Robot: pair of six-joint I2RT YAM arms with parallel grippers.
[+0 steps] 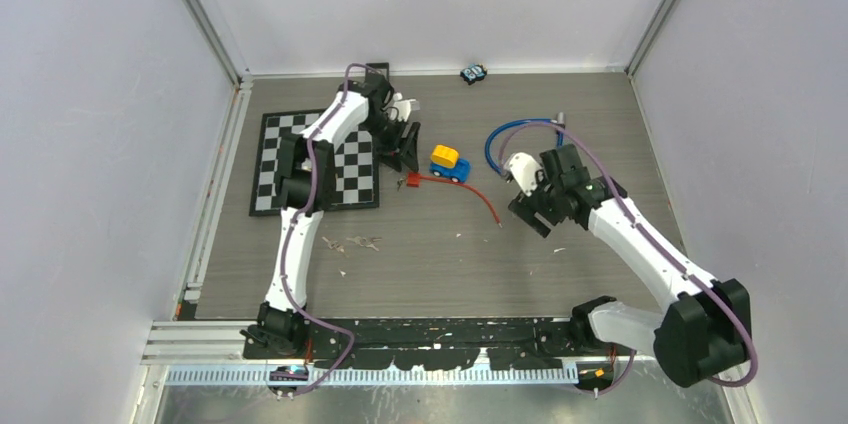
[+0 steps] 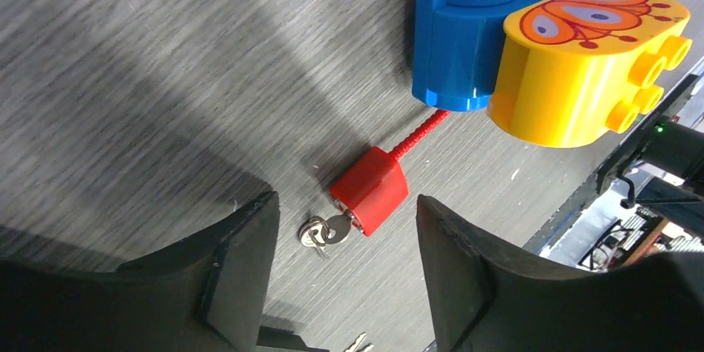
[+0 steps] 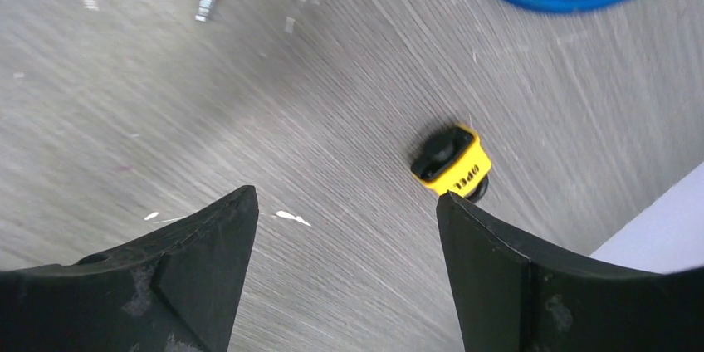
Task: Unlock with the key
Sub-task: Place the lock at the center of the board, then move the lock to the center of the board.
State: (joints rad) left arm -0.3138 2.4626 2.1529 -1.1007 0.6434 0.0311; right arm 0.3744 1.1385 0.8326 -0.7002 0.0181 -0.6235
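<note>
the red lock (image 2: 369, 190), with the key (image 2: 320, 232) at its end, is laid just beside the toy car (image 2: 465, 36). the left gripper (image 2: 346, 211) is held spread over it, empty; the right gripper (image 3: 346, 196), well apart from the car, is released.

High rear overview, close downward wrist views; common ground: red lock (image 2: 369, 190)
</note>
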